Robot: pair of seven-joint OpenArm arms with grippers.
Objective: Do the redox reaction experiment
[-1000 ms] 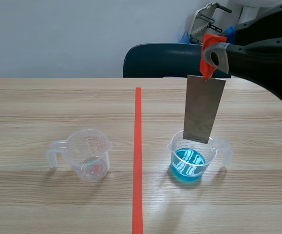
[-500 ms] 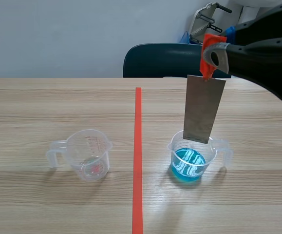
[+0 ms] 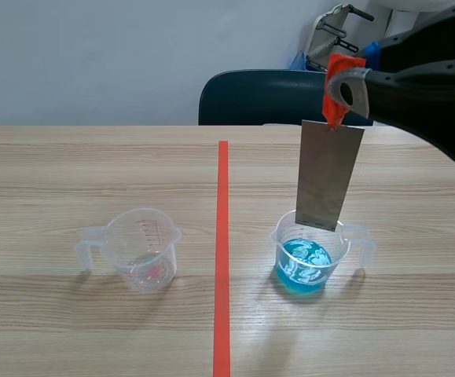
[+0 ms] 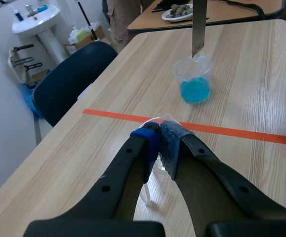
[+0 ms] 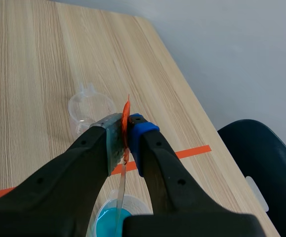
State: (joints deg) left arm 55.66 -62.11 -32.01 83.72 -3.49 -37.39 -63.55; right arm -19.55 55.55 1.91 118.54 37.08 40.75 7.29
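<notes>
Left wrist view: how do the nearest fingers stand?
— The left gripper (image 4: 158, 143) is clenched on nothing, its two pads pressed together. It hangs above the table (image 3: 54, 173), and a clear measuring cup (image 3: 144, 253) with red scale marks shows just past its fingertips.
— What lies beyond that cup?
— The orange-red tape line (image 3: 222, 259), then a second cup (image 3: 306, 263) holding blue liquid. The two cups stand well apart, one on each side of the line.
— And the metal sheet (image 3: 328, 177)?
— It hangs almost upright over the second cup, with its lower edge at the rim, above the liquid. The right gripper (image 5: 125, 129) grasps it from the side, pads squeezed on an orange-red tab (image 5: 126, 111) at the sheet's top end.
— Farthest back?
— A dark blue chair (image 3: 262, 98) stands beyond the table's far edge, before a pale wall (image 3: 93, 55).
</notes>
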